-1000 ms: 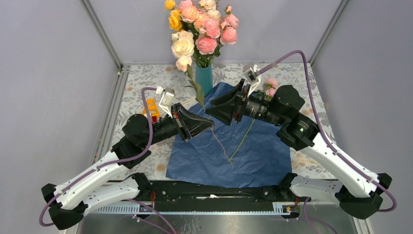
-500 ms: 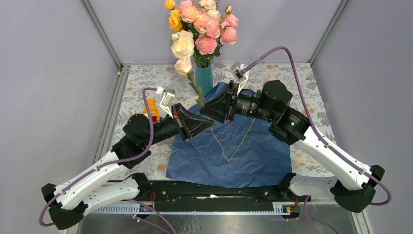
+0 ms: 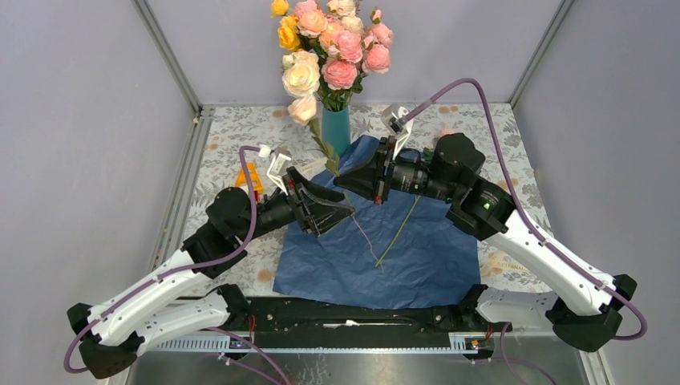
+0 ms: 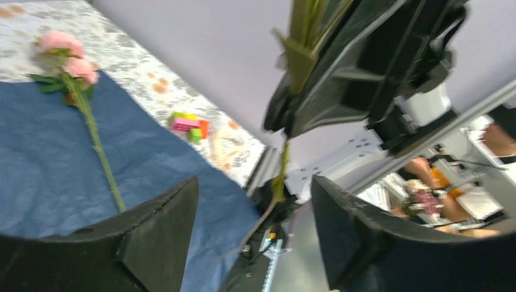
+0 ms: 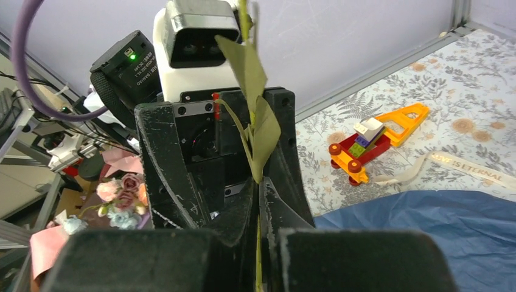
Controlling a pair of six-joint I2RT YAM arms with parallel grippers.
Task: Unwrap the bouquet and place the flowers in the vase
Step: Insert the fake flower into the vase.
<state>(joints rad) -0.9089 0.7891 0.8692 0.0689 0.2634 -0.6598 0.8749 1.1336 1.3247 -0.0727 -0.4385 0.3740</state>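
Stem transfer step: right claw [image 5: 258,185] clamped on leafy stem [image 5: 254,121]; left claw [image 4: 255,188] open around it. Next: steer stem end into vase [image 3: 335,132].

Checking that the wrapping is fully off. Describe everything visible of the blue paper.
The blue paper is dark navy, matte and finely crinkled, like tissue. It lies unfolded and spread flat on the floral-patterned table, with its far corner beside the teal vase. A pink rose on a long green stem lies on it. Both arms reach over its far half.
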